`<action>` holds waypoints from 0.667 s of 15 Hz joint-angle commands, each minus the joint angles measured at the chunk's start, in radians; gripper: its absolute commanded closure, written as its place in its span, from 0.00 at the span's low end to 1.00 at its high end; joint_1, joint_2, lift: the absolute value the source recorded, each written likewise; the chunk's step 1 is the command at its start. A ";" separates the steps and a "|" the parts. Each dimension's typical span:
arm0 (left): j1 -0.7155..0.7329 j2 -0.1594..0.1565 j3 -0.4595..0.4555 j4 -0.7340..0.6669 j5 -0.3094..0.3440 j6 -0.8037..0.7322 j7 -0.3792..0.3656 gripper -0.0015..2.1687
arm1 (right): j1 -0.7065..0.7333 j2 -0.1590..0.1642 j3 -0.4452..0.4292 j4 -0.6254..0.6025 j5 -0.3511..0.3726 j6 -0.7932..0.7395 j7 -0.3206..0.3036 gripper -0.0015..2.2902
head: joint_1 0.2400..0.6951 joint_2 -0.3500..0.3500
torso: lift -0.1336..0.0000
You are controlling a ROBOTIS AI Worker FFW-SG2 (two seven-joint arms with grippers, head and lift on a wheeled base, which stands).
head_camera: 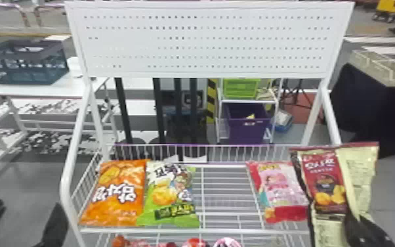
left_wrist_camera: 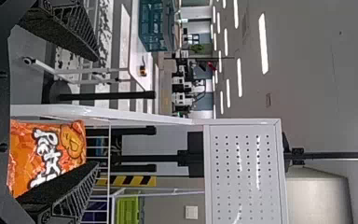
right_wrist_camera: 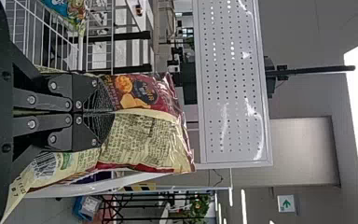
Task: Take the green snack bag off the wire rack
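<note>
The green snack bag [head_camera: 170,197] lies in the wire rack's [head_camera: 226,187] basket in the head view, right beside an orange bag [head_camera: 118,193]. My left gripper [head_camera: 28,204] is at the lower left, outside the rack's left side, its fingers spread. In the left wrist view the left gripper [left_wrist_camera: 94,112] has nothing between its fingers, and the orange bag [left_wrist_camera: 46,154] appears behind one finger. At the rack's right end my right gripper [head_camera: 364,228] is closed on a dark red and cream bag [head_camera: 326,184]. The right wrist view has the right gripper [right_wrist_camera: 103,112] pinching that bag [right_wrist_camera: 144,135].
A pink and red bag [head_camera: 280,190] lies in the basket's right part, next to the held bag. Bare wire shelf separates it from the green bag. A white pegboard [head_camera: 206,39] rises behind. More packages [head_camera: 195,243] sit on a level below.
</note>
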 commanded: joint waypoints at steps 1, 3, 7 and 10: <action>0.000 0.000 -0.004 -0.001 0.000 -0.004 0.000 0.04 | 0.000 0.002 0.000 0.000 0.003 0.000 0.001 0.98 | 0.57 0.50 | 1.00; 0.000 0.000 -0.006 -0.001 -0.001 -0.004 0.000 0.04 | 0.002 0.002 0.000 -0.003 0.002 0.000 0.001 0.98 | 0.57 0.50 | 1.00; 0.000 0.000 -0.011 -0.001 -0.003 -0.004 0.000 0.04 | 0.005 0.002 0.000 -0.006 0.003 0.000 0.001 0.98 | 0.57 0.50 | 1.00; 0.000 0.000 -0.012 -0.001 -0.005 -0.004 0.000 0.04 | 0.009 0.002 0.000 -0.008 0.005 0.000 0.001 0.98 | 0.57 0.50 | 1.00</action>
